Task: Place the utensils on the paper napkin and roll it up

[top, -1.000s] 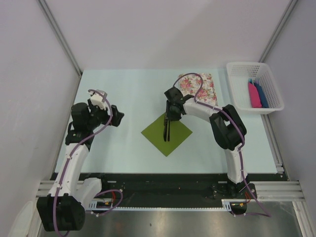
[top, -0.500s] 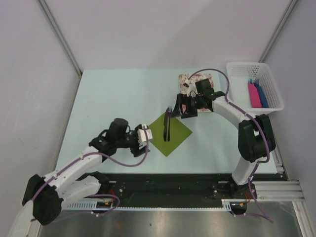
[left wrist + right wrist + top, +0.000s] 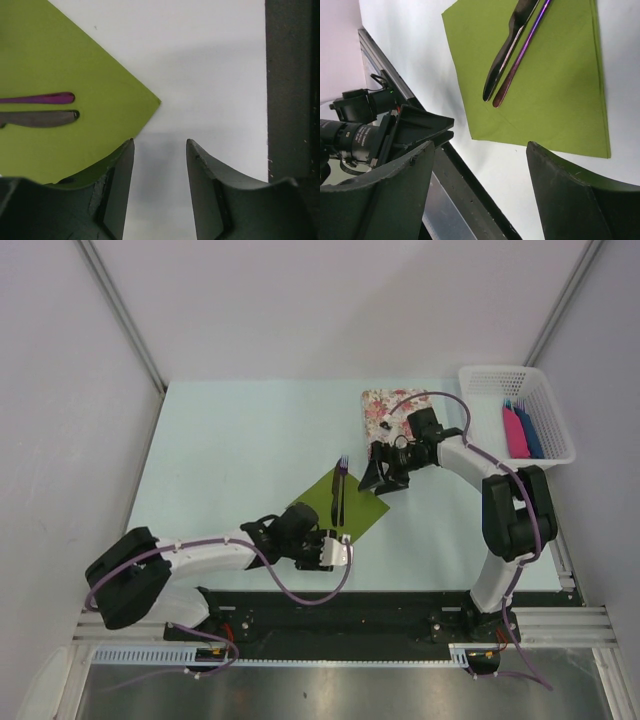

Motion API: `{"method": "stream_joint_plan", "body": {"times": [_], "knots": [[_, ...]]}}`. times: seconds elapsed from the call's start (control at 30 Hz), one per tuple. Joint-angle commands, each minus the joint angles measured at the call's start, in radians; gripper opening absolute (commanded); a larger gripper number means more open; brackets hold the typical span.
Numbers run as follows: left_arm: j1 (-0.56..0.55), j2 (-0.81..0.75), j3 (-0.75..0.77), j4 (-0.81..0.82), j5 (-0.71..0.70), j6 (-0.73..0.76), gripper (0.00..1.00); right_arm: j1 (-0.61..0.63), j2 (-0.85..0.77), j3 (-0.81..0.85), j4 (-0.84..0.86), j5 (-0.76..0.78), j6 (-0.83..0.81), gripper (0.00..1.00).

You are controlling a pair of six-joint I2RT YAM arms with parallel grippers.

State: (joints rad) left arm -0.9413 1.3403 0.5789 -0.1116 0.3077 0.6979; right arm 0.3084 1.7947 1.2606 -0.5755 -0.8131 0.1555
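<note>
- Nearest, at the front edge of the table (image 3: pixel 230 440): left gripper (image 3: pixel 160 147), jaws about half spread and empty, low over the bare surface just beside the near corner of the paper napkin (image 3: pixel 362 508), one finger (image 3: pixel 120 180) overlapping the napkin's edge in the wrist view.
- Next, the napkin itself, olive green, flat, set like a diamond at mid-table.
- On it, the utensils (image 3: pixel 339 498): two slim dark pieces side by side, running near to far along the diagonal, fork tines (image 3: pixel 343 462) poking past the far corner onto the table.
- Just beside the napkin's far-right edge: right gripper (image 3: pixel 480 150), jaws wide apart, nothing between them.
- Farther back, floral mat (image 3: pixel 380 405), partly hidden by the right arm.
- Farthest, at back right: white basket (image 3: pixel 480 380) with pink and blue flat pieces (image 3: pixel 515 432) inside.
</note>
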Motion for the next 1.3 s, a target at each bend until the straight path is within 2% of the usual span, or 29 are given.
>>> {"method": "stream_joint_plan", "body": {"times": [0.0,0.3,0.53,0.73,0.83,0.87,1.27], "knots": [[-0.051,0.029,0.059,0.076,-0.062,0.074,0.51,-0.031,0.029,0.019,-0.018,-0.049,-0.011,0.78],[-0.102,0.138,0.104,0.078,-0.084,0.083,0.46,-0.069,0.025,0.026,-0.029,-0.058,-0.004,0.79],[-0.102,0.198,0.142,0.069,-0.098,0.098,0.36,-0.08,0.003,0.014,-0.027,-0.054,-0.005,0.79],[-0.102,0.198,0.145,0.059,-0.085,0.11,0.2,-0.091,-0.003,0.011,-0.026,-0.047,-0.004,0.79],[-0.102,0.198,0.154,0.036,-0.067,0.107,0.07,-0.092,0.002,0.011,-0.024,-0.046,0.001,0.79],[-0.102,0.197,0.156,0.029,-0.064,0.103,0.0,-0.092,0.002,0.011,-0.023,-0.046,0.001,0.79],[-0.131,0.131,0.162,-0.034,0.034,0.042,0.0,-0.083,0.022,0.017,-0.024,-0.049,0.004,0.79]]}}
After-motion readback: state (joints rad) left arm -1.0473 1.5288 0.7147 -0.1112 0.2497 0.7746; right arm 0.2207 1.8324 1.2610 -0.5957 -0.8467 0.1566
